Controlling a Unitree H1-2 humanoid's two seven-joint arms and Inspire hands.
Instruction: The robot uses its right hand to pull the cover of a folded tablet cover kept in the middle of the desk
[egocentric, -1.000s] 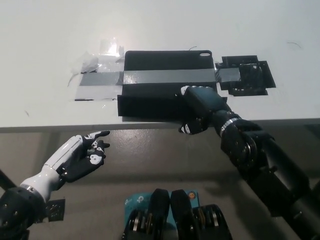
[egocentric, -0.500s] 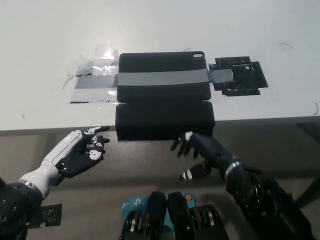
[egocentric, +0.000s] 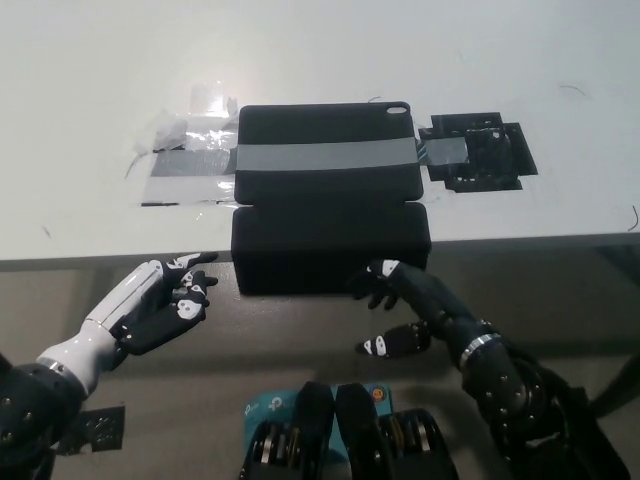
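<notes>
1. While you look down from the head view, the tablet cover (egocentric: 328, 195) sits at the middle of the white desk (egocentric: 320, 70), just above picture centre, a black slab lying flat.
2. You see its flap (egocentric: 330, 246) unfolded toward 6 o'clock, overhanging the near edge of the desk and still joined to the main panel along a crease.
3. A grey tape strip (egocentric: 325, 157) crosses the main panel from 9 o'clock to 3 o'clock; on the 9 o'clock side it runs onto crumpled clear tape (egocentric: 185, 130) on the desk.
4. At 3 o'clock of the cover, touching the strip's end, lies a patch of black tape (egocentric: 480, 155) stuck to the desk.
5. Your right hand (egocentric: 410, 310) is below the desk edge, at about 5 o'clock of the flap. Its fingers are spread and hold nothing. The uppermost fingertips (egocentric: 375, 283) lie just beside the flap's lower edge; you cannot tell from this view whether they touch it.
6. The black right arm (egocentric: 520, 400) runs off toward the bottom right corner.
7. Your left hand (egocentric: 150, 310) rests at 8 o'clock, below the desk edge and just beside the flap's lower left corner, apart from it. Its fingers are loosely curled and parted, gripping nothing.
</notes>
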